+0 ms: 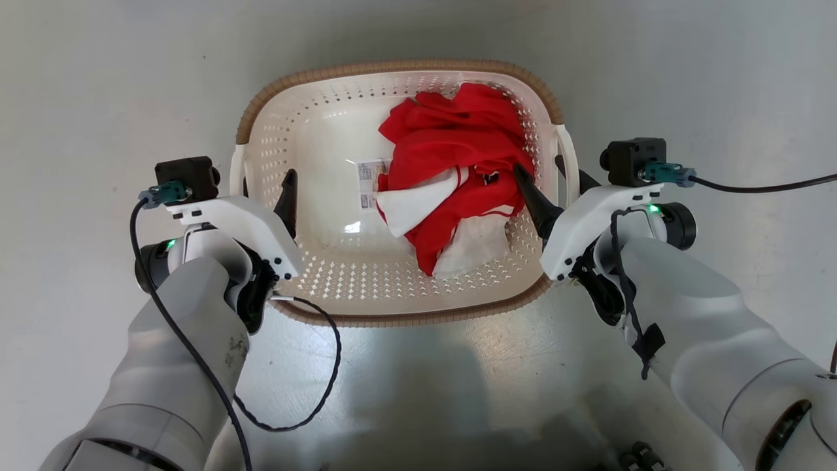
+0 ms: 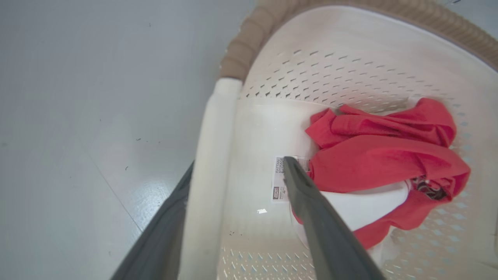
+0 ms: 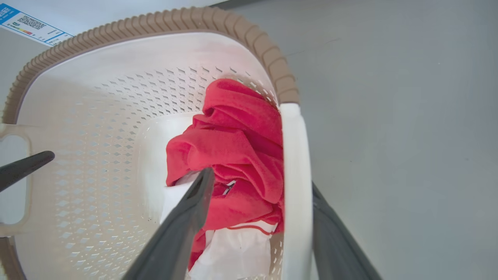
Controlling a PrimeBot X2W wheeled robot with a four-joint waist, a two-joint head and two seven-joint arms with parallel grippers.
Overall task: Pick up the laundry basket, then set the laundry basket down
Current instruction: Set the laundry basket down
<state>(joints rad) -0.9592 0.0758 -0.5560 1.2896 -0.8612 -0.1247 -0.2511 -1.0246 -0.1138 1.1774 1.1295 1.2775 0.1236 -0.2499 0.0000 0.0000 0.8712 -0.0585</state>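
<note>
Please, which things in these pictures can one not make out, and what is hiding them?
- Label on the laundry basket bottom: print too small in head view; one of the left fingers covers part in left wrist view.
- Whatever lies under the red garment: hidden by it.
- Blue-edged sticker: cut by the right wrist view's top-left edge.
</note>
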